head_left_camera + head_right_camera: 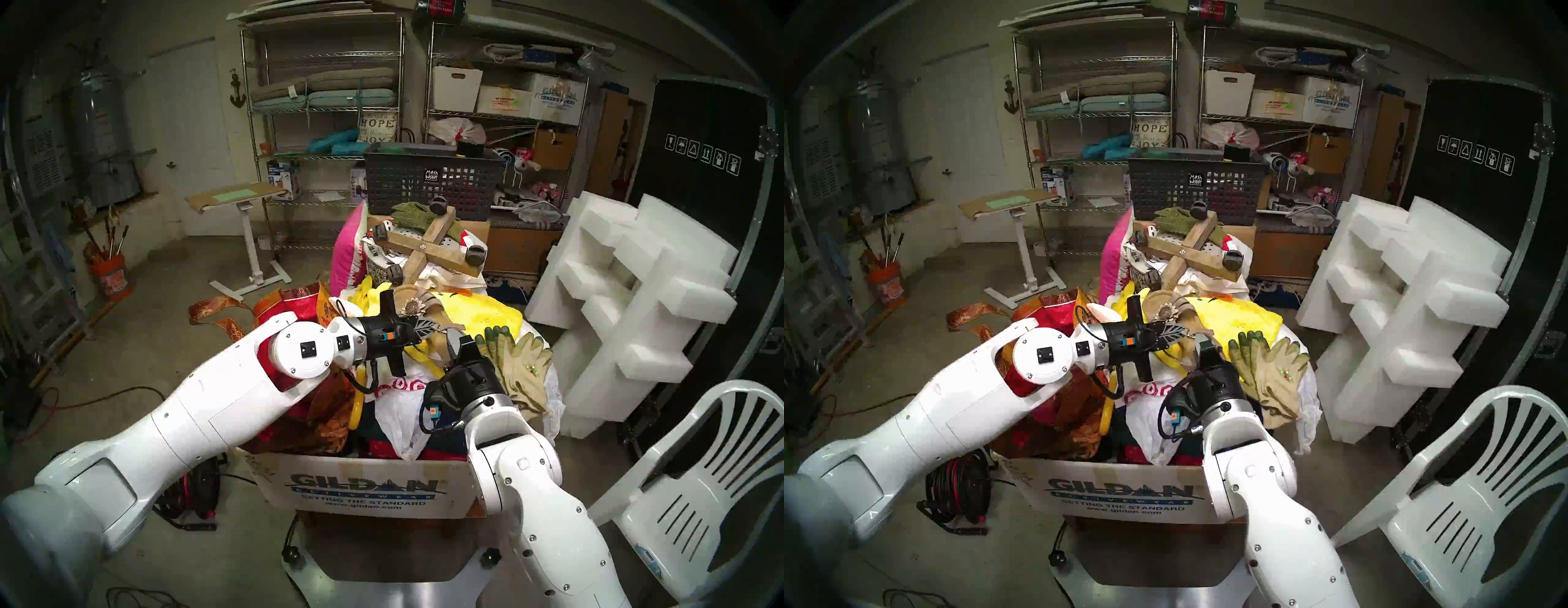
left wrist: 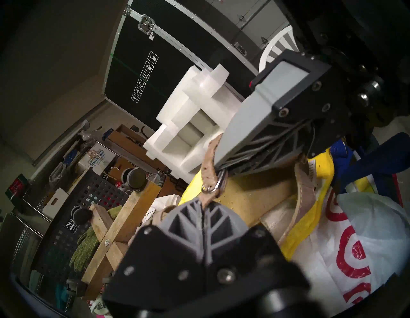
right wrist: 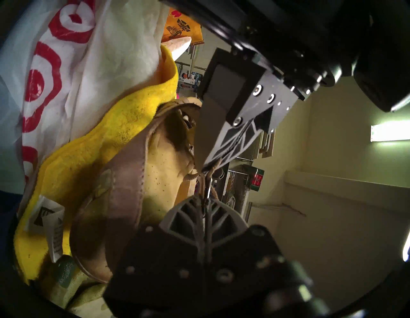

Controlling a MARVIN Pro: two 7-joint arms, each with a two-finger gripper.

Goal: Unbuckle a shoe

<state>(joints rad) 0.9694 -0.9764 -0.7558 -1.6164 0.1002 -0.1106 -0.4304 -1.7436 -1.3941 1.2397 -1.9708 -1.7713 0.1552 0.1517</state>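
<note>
Sandal [image 1: 428,316] is seen lying on the yellow cloth [image 1: 488,314] atop the heaped Gildan carton [image 1: 365,488], near its far edge, tan gloves [image 1: 522,361] just beside on the right. Left gripper [image 2: 205,205]: jaws are pressed together on the thin ankle strap [image 2: 208,151], just below the small metal buckle [image 2: 214,185]. Right gripper [image 3: 203,199]: jaws are likewise clamped on the strap at the buckle's other side.

Step judged: strap tensioned between both grippers, buckle not yet released. Next move likely calls for the strap end to be fed back through the frame so the prong is lifted clear.
</note>
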